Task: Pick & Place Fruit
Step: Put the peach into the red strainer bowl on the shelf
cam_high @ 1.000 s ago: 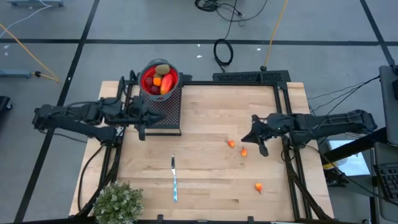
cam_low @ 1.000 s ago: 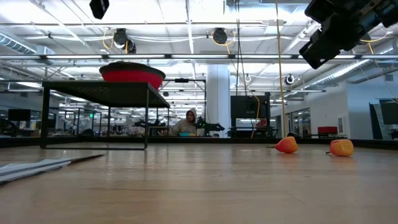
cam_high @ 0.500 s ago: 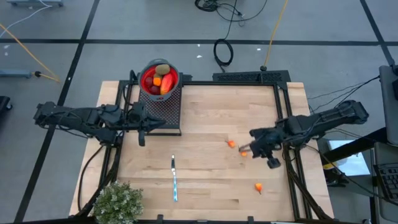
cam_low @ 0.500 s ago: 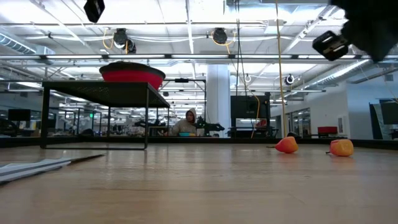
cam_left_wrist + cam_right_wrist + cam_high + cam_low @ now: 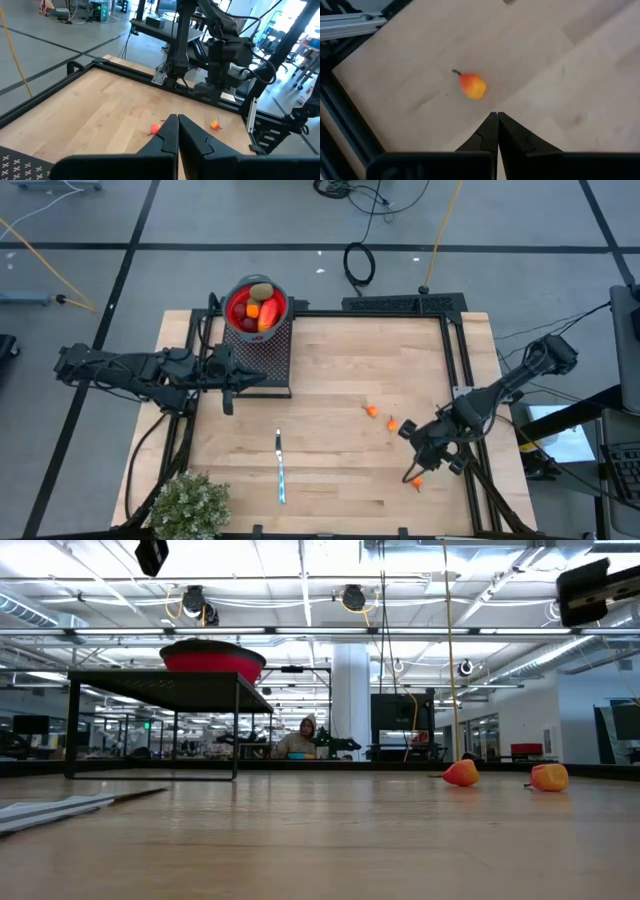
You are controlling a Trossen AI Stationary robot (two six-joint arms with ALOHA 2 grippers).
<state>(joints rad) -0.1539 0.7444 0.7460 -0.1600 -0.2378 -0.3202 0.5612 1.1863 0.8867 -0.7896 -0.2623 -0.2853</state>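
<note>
Now the small orange pear-like fruit [image 5: 472,85] lies low and right of centre on the counter [image 5: 340,380], just beside the clenched right tool [image 5: 432,452]; part the fingers before descending, centring over it; left tool [image 5: 177,131], clenched, waits beside the stand [image 5: 265,360].

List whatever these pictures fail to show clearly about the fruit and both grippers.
- Bowl contents: low view shows only its red underside on the rack; the fruit inside is hidden.
- Third orange bit: the high view has it beside the right gripper; the low view shows only two.
- Left gripper: too dark in the high view; only its wrist view shows the fingers together.
- Knife: blurred at the low view's edge.
</note>
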